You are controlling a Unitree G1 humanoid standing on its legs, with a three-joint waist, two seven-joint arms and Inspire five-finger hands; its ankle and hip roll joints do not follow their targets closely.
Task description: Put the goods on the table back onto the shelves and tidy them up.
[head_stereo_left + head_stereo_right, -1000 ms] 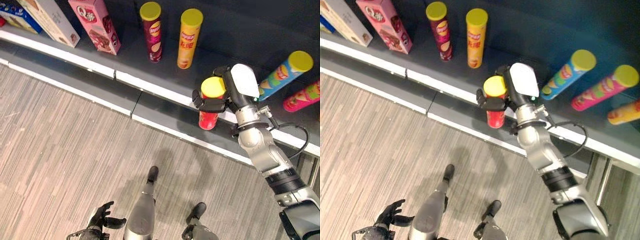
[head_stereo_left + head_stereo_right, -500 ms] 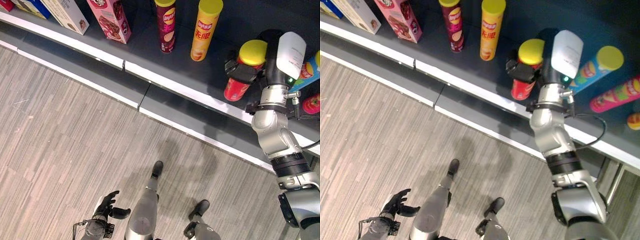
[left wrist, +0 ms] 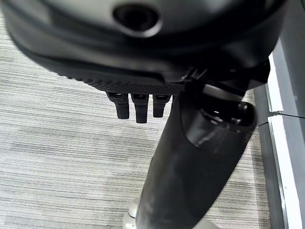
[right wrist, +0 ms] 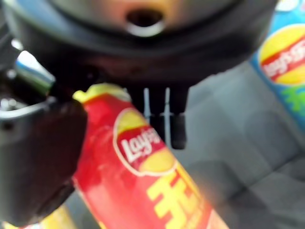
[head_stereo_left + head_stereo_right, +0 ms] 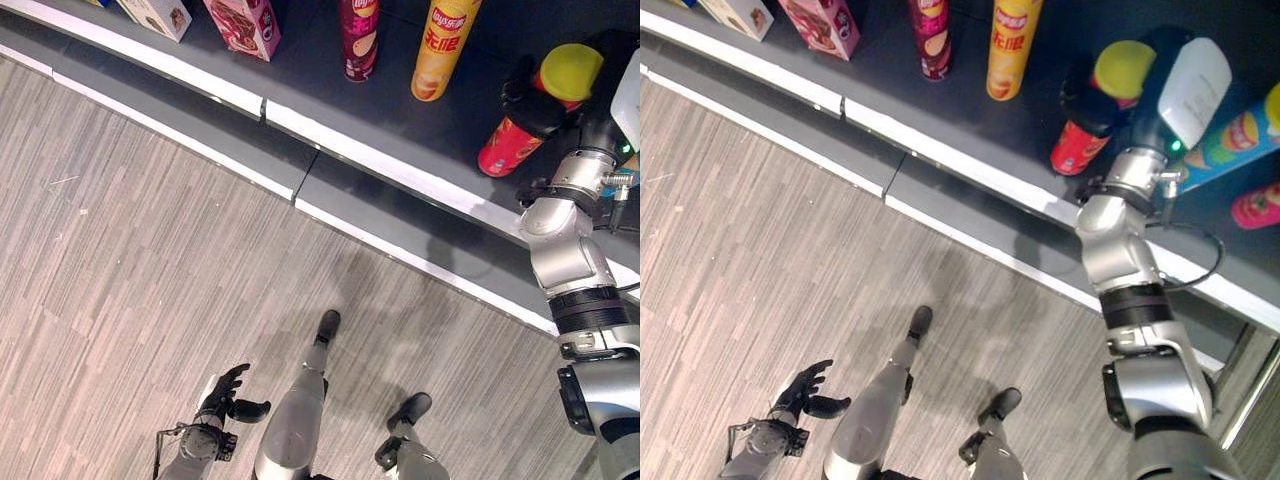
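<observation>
Right hand, upper right of frame, clamped round the red can, tilting it over the shelf beside the yellow can for placement. Left hand, lower left, hangs relaxed and empty.

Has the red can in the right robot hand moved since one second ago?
Yes. The red can went from over the shelf edge onto the shelf, right of the orange can.

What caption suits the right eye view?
Right hand holds a red chip can over the dark shelf.
</observation>
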